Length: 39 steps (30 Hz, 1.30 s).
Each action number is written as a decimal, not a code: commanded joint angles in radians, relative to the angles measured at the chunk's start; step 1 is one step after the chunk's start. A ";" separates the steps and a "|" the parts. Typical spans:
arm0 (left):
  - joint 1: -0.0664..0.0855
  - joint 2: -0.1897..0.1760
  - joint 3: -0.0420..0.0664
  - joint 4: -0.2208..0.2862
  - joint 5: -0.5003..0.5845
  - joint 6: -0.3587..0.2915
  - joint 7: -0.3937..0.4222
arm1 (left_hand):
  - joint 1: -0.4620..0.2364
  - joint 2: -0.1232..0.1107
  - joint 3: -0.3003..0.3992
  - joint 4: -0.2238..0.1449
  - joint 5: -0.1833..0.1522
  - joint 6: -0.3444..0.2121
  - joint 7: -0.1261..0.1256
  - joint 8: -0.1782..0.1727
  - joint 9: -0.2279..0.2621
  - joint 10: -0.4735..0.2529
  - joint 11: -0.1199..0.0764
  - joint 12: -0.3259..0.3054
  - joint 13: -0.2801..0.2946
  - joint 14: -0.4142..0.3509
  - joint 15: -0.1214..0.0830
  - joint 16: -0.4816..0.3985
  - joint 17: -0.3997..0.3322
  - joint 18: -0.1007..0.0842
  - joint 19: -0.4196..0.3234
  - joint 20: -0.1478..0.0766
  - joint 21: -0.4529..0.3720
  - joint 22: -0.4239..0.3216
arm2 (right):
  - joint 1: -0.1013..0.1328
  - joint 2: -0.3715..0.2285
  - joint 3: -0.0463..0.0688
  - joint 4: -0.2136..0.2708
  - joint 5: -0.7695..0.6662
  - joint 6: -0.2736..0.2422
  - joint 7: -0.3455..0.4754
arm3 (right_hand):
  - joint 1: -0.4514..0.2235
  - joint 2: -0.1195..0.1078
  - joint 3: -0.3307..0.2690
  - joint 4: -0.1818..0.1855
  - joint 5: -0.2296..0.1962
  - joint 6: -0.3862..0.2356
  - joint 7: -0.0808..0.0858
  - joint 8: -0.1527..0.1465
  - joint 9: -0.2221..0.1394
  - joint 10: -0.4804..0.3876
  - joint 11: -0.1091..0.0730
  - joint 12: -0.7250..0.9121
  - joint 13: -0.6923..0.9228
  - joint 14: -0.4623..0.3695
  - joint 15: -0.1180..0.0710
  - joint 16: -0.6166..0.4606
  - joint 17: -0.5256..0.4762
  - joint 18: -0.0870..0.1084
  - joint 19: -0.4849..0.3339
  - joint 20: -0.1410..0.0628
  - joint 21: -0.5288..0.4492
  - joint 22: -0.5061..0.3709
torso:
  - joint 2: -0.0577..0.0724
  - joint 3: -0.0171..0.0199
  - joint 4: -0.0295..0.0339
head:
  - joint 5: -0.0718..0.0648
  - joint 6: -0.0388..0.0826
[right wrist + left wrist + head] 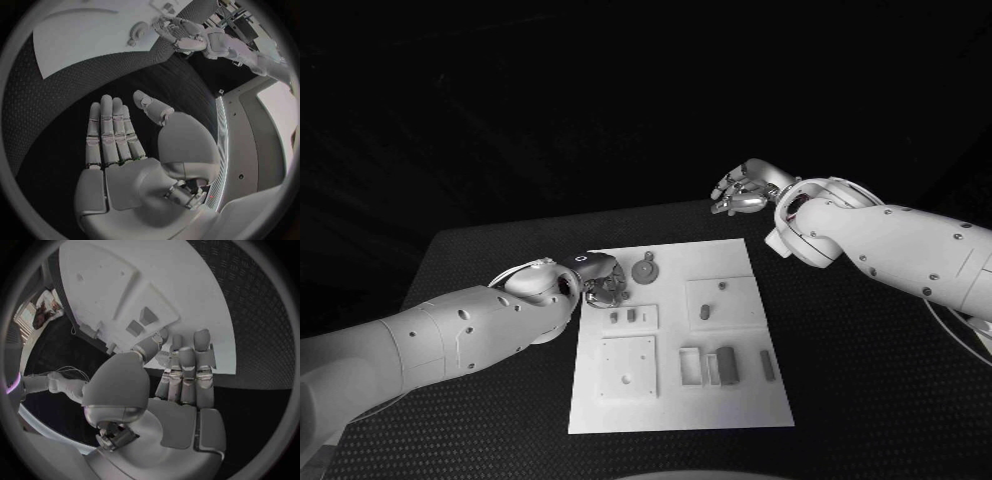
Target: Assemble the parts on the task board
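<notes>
The white task board [733,405] lies in the middle of the black table, with grey parts spread over it. A teardrop-shaped part [645,269] lies near its far edge and two small parts [623,316] sit just nearer. My left hand [600,288] hovers at the board's left edge beside them. Its fingers [186,365] are curled down over the board [112,280] with a small part between them and the thumb. My right hand [744,190] is raised beyond the board's far right corner. It is flat and open [119,145] above bare table, away from the board [81,35].
A square plate [629,366] sits on the board's near left. Upright blocks [726,367] and a slim bar [767,364] stand at the near right, and two small pieces [708,311] lie in the middle right panel. Black matting [877,400] surrounds the board.
</notes>
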 commanded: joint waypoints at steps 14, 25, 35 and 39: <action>0.000 -0.080 0.010 0.024 0.229 -0.098 0.029 | 0.009 -0.005 0.001 0.009 0.006 0.023 0.009 0.022 0.003 -0.005 0.003 -0.004 0.007 0.005 0.008 0.000 -0.002 0.075 0.005 0.007 -0.007 0.020 | -0.005 -0.033 -0.009 0.006 -0.129 0.143 0.087 | 0.026 0.000 -0.008 0.001 -0.006 0.008 -0.001 0.018 -0.003 0.023 0.009 -0.071 -0.051 0.053 -0.016 -0.017 0.029 0.008 0.049 0.003 -0.008 0.016 | 0.000 -0.0017 -0.0001 | -0.009 0.014; 0.005 -0.168 0.042 0.050 0.871 -0.049 0.239 | -0.052 0.006 0.013 0.028 0.005 0.029 0.010 0.060 0.006 -0.051 0.026 -0.007 0.009 -0.085 0.034 -0.156 -0.077 0.045 -0.108 0.040 -0.134 -0.054 | -0.037 -0.065 -0.040 0.017 -0.380 0.193 0.156 | 0.025 -0.002 0.000 0.005 -0.005 0.017 -0.007 0.029 -0.017 0.149 0.011 -0.303 -0.135 0.169 -0.056 -0.041 0.043 0.022 0.152 -0.019 0.004 0.052 | -0.001 -0.0040 -0.0001 | -0.031 0.039; 0.010 -0.201 0.051 0.086 1.031 0.018 0.310 | -0.107 0.024 -0.015 0.003 0.010 0.004 0.013 0.089 0.001 -0.084 0.050 -0.010 0.002 -0.146 0.087 -0.439 -0.180 0.001 -0.210 0.085 -0.315 -0.215 | -0.082 -0.071 -0.045 0.037 -0.552 0.179 0.141 | 0.022 -0.026 0.000 0.009 -0.005 0.032 -0.013 0.039 -0.021 0.201 -0.001 -0.354 -0.141 0.226 -0.074 -0.030 0.064 0.022 0.217 -0.042 0.011 0.059 | -0.002 -0.0186 -0.0042 | -0.053 0.063; 0.012 -0.209 0.053 0.101 1.062 0.038 0.317 | -0.112 0.028 -0.024 0.001 0.007 -0.005 0.015 0.094 -0.002 -0.099 0.056 -0.010 -0.010 -0.157 0.107 -0.512 -0.194 0.002 -0.249 0.104 -0.317 -0.258 | -0.095 -0.068 -0.045 0.041 -0.589 0.178 0.133 | 0.024 -0.031 0.000 0.009 -0.005 0.035 -0.015 0.041 -0.022 0.208 -0.003 -0.365 -0.142 0.237 -0.078 -0.025 0.070 0.022 0.231 -0.048 0.012 0.062 | -0.003 -0.0278 -0.0046 | -0.055 0.071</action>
